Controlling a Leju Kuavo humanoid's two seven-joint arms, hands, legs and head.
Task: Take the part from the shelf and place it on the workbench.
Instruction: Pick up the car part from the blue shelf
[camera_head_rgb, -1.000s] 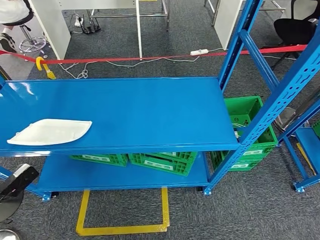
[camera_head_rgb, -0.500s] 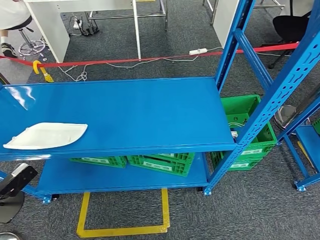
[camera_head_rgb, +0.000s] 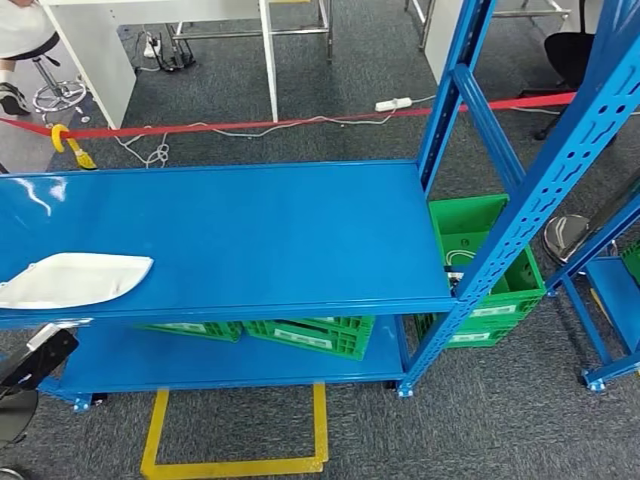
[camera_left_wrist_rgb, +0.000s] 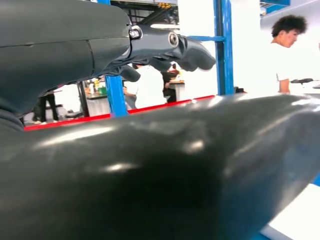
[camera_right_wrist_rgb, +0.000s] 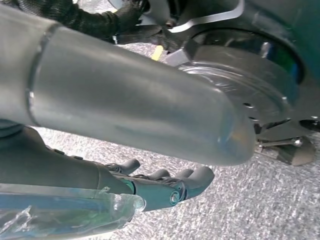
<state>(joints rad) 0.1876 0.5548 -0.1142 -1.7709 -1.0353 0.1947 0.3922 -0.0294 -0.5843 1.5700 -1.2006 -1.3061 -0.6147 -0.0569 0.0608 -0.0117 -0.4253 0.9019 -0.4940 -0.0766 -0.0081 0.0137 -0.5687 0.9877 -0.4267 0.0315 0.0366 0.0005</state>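
The white part (camera_head_rgb: 72, 279), a flat elongated shell tapering to a point, lies on the top blue shelf board (camera_head_rgb: 249, 240) near its front left edge. A dark piece of my left arm (camera_head_rgb: 34, 362) shows below the shelf's left corner, under the part. In the left wrist view my left hand (camera_left_wrist_rgb: 158, 165) holds nothing, its dark fingers (camera_left_wrist_rgb: 177, 47) stretched out straight above the thick thumb. My right hand (camera_right_wrist_rgb: 151, 190) hangs over the grey carpet with its fingers (camera_right_wrist_rgb: 188, 182) extended and nothing in them.
Blue upright posts (camera_head_rgb: 521, 200) frame the shelf's right end. Green crates (camera_head_rgb: 309, 332) sit on the lower board and another green crate (camera_head_rgb: 483, 260) on the floor to the right. A yellow floor marking (camera_head_rgb: 234, 465) lies in front. A red barrier tape (camera_head_rgb: 226, 127) runs behind; people stand beyond it.
The whole picture has slid to the left, so the camera has moved. The part lies on the shelf as before, and nothing has been taken hold of.
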